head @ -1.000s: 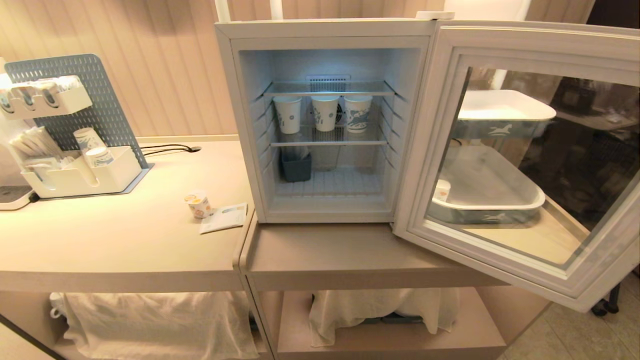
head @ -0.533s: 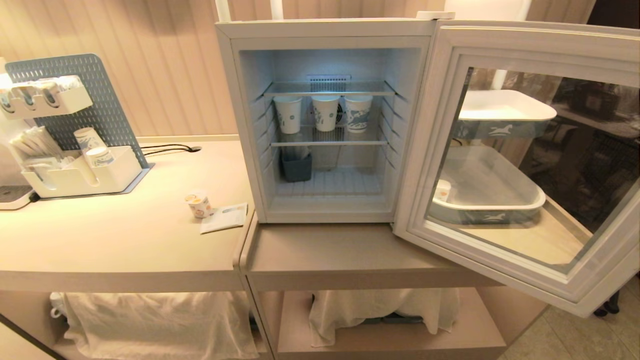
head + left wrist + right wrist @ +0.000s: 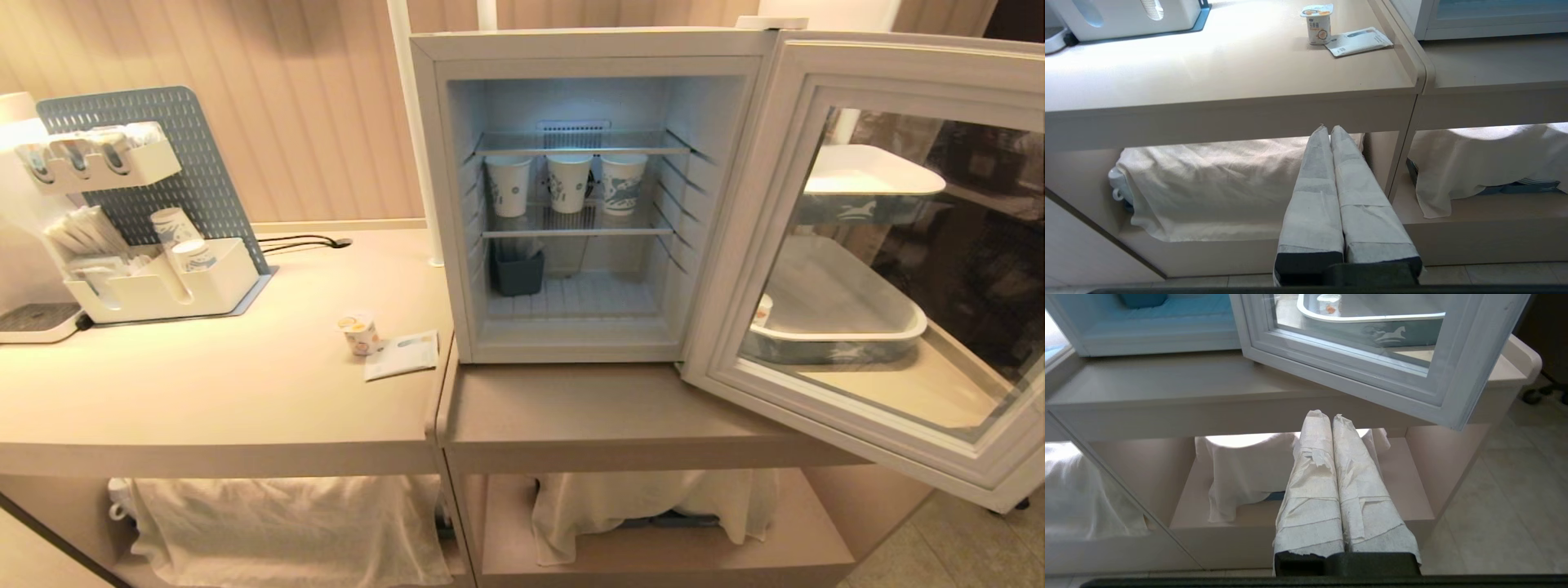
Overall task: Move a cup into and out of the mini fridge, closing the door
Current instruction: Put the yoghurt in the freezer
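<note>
Because the cup (image 3: 360, 332) stands upright on the counter (image 3: 204, 392) just left of the mini fridge (image 3: 588, 196), beside a flat packet (image 3: 402, 355), your left gripper (image 3: 1329, 130) is the nearer one. It hangs below the counter's front edge, fingers pressed together and holding nothing, with the cup up and ahead of it. Your right gripper (image 3: 1327, 415) is likewise closed and empty, low under the door (image 3: 882, 253), which stands swung wide at the fridge's right.
</note>
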Motion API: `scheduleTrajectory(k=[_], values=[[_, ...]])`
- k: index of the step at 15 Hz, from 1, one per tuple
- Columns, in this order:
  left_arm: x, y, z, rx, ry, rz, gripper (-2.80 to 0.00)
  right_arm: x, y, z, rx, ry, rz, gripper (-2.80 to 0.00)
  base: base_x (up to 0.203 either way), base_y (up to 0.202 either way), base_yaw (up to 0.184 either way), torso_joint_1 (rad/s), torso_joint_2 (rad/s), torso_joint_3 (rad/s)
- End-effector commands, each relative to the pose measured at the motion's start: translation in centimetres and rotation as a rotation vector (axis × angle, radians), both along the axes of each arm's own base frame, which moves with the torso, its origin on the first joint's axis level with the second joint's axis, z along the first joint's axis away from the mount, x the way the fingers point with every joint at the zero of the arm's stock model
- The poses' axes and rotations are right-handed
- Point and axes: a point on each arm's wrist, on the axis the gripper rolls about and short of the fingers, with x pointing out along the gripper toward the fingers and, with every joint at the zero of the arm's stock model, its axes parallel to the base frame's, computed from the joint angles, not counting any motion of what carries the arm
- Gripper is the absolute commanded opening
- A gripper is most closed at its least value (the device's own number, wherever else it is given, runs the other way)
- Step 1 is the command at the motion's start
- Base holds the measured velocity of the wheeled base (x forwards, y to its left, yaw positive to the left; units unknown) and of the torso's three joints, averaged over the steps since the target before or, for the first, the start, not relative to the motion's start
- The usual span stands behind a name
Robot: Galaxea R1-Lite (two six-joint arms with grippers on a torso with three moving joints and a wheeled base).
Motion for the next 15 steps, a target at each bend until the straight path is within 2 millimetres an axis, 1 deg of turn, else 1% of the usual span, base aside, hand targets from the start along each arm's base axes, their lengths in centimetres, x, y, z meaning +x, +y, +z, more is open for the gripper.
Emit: scheduleTrajectory(k=[1, 15], values=[[-0.01, 0.0, -0.01, 0.001, -0.001, 0.001, -2.8, 0.0, 0.0, 0.0, -0.001, -0.001, 0.001, -2.8, 0.0, 0.194, 0.002, 0.001, 0.0, 0.004], [-0.01, 0.0, -0.01, 0.001, -0.001, 0.001, -2.8, 0.01, 0.0, 0.0, -0.001, 0.001, 0.001, -2.8, 0.0, 0.193, -0.001, 0.002, 0.0, 0.002]])
